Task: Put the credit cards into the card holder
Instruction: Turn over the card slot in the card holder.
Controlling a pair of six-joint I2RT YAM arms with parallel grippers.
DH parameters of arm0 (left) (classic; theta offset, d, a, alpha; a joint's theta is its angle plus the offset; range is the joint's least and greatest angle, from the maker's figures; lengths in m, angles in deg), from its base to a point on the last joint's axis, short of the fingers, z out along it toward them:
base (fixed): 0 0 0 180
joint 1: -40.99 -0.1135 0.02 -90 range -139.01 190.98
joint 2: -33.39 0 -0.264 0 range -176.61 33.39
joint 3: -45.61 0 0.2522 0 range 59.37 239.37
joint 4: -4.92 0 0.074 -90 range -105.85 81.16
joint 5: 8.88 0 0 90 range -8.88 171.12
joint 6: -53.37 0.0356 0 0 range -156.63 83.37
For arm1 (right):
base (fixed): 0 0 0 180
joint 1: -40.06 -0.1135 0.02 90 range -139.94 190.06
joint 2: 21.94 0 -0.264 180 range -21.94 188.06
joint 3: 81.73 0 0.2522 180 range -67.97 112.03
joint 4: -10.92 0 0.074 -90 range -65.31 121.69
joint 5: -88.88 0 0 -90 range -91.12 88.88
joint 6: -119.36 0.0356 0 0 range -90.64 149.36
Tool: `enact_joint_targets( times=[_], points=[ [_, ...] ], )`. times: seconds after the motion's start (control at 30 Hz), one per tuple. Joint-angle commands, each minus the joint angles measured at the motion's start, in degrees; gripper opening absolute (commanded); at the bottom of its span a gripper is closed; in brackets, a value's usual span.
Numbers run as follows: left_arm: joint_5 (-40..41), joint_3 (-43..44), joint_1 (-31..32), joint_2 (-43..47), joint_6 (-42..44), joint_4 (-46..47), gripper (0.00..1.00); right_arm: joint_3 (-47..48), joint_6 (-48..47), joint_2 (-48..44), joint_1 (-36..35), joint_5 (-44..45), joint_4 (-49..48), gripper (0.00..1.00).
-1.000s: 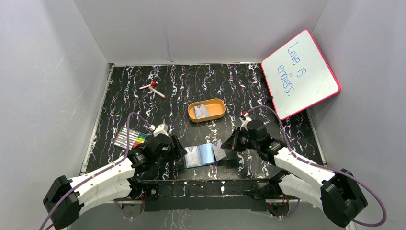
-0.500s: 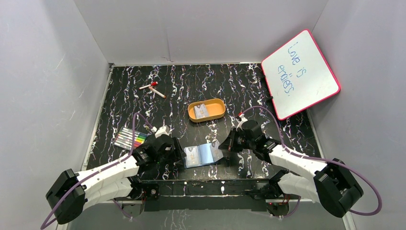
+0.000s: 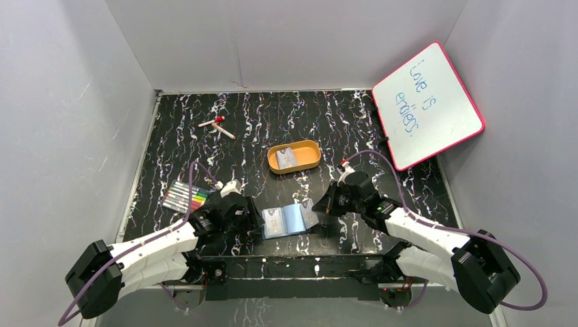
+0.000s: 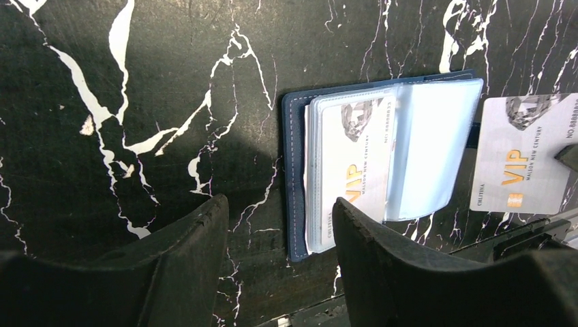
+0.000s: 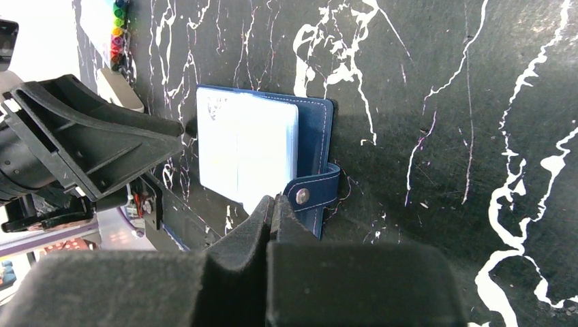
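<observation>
Currently low: left claw spread beside card holder; right claw pinching credit card.

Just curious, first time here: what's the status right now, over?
Left pincer open at card holder edge. Right pincer shut on credit card. Nothing in the way.

Desk black, marbled with white veins and faint violet streaks. Holder navy outside, pale stitching, silver snap; inner sleeves light blue, see-through. Card pale grey-white, gold VIP lettering and chip, grey diamond print; the one in the sleeve alike. Tray orange. Whiteboard white, pink-red frame, blue handwriting. Marker set rainbow-striped. Pens white, red caps. Arms white with black joints; cables purple. Left gripper and right gripper matte black. Walls plain grey.
</observation>
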Motion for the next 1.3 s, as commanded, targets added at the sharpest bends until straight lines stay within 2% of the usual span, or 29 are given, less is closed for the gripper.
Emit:
enact_joint_targets(
  times=[0.0,0.5,1.27],
  points=[
    [0.6,-0.2,0.1,0.1,0.0,0.0,0.54,0.0,-1.4,0.5,-0.8,0.6,-1.5,0.00],
    [0.7,-0.3,0.1,0.0,-0.3,0.3,0.54,-0.3,-1.6,-1.5,-1.5,3.7,0.6,0.00],
    [0.3,-0.4,0.1,-1.1,-0.2,1.2,0.54,-0.3,-1.2,2.6,-4.6,0.0,-6.0,0.00]
  ],
)
